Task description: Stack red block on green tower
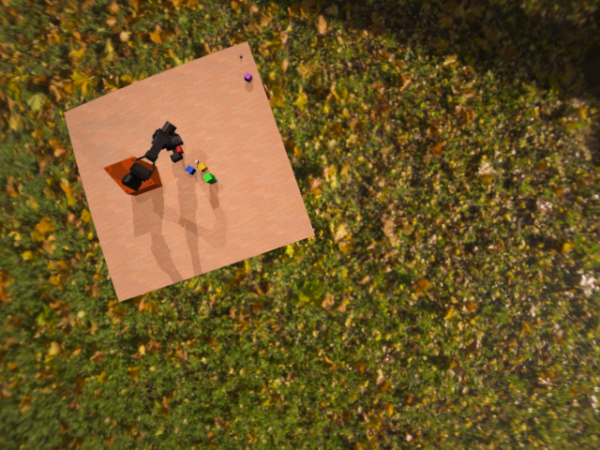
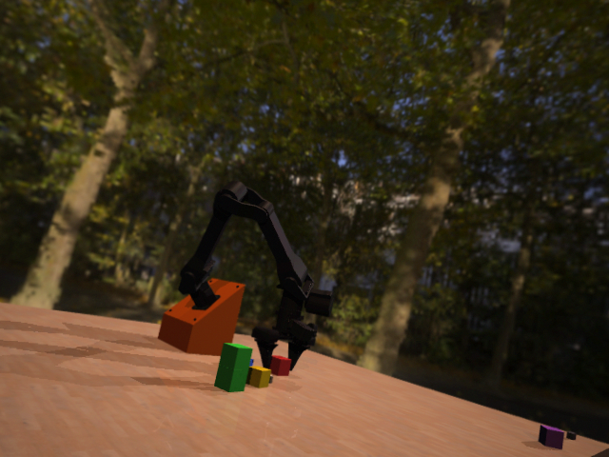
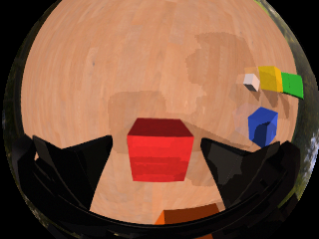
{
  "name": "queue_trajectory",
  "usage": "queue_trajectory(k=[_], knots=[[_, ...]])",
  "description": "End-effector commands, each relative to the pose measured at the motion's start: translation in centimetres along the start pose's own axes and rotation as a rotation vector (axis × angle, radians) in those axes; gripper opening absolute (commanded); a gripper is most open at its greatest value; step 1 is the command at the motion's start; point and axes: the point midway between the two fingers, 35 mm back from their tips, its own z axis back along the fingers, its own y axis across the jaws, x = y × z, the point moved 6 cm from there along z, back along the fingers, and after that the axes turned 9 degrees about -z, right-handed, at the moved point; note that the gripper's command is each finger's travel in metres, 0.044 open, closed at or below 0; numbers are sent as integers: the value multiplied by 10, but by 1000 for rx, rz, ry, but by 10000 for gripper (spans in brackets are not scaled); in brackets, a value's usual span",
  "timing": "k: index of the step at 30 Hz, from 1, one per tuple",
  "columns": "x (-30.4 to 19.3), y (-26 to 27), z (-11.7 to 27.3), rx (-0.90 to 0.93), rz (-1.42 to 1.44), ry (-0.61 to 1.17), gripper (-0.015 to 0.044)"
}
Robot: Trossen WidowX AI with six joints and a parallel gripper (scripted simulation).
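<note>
The red block (image 1: 179, 149) (image 2: 281, 365) (image 3: 159, 156) sits on the table top. My gripper (image 2: 280, 368) (image 3: 157, 141) is open and points down, with one finger on each side of the red block. In the wrist view a gap shows between the block and each finger. The green tower (image 1: 209, 178) (image 2: 233, 367) (image 3: 292, 85) stands upright, two blocks high, with nothing on top. In the top view the arm partly covers the red block.
A yellow block (image 1: 202, 167) (image 2: 260, 376) (image 3: 269, 79) is close beside the tower. A blue block (image 1: 190, 170) (image 3: 262, 126) and a small white block (image 1: 196, 161) (image 3: 251, 82) lie between tower and gripper. A purple block (image 1: 247, 77) (image 2: 551, 436) is near the far corner.
</note>
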Motion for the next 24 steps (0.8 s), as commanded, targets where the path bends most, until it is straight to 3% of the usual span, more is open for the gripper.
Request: queue_trajectory(k=[1, 6, 16, 24], knots=[[0, -1, -1, -4, 3, -3, 440], [0, -1, 0, -4, 3, -3, 440], [0, -1, 0, -4, 3, -3, 177], [0, 0, 1, -4, 3, -3, 105]])
